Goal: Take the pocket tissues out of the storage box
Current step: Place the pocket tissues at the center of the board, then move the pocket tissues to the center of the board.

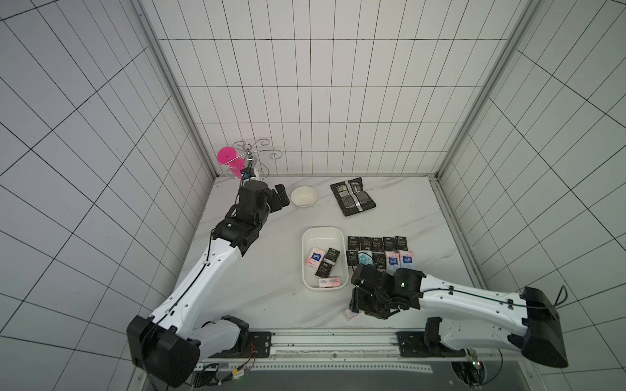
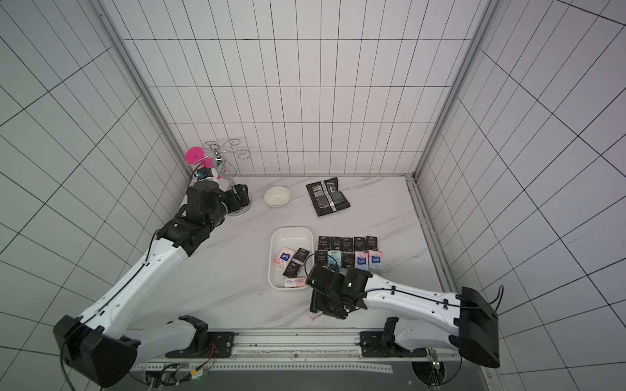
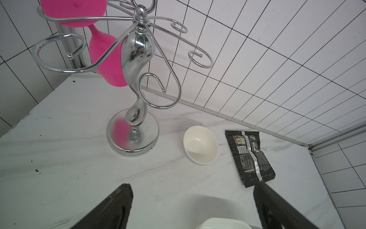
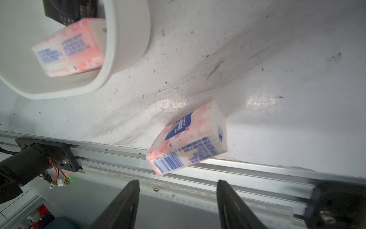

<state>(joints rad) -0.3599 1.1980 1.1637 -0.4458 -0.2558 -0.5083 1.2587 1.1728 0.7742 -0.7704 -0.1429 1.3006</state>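
Note:
The white storage box [image 1: 321, 230] [image 2: 291, 233] sits mid-table and holds several pocket tissues: a pink-white packet [image 1: 315, 259], black packets [image 1: 331, 255] and a pink-white one [image 4: 67, 45] against its near wall. More packets [image 1: 379, 252] lie in two rows on the table just right of the box. One pink-white packet [image 4: 188, 138] [image 1: 350, 315] rests at the table's front edge. My right gripper [image 4: 178, 190] [image 1: 355, 303] hovers over it, open and apart from it. At the back left, beside the bowl, my left gripper [image 3: 194, 190] [image 1: 282, 198] is open and empty.
A small white bowl [image 1: 304, 196] and a flat black foil pouch [image 1: 353, 196] lie at the back. A chrome stand [image 1: 250, 162] with a pink glass [image 1: 226, 155] fills the back left corner. A metal rail [image 1: 332, 342] runs along the front edge.

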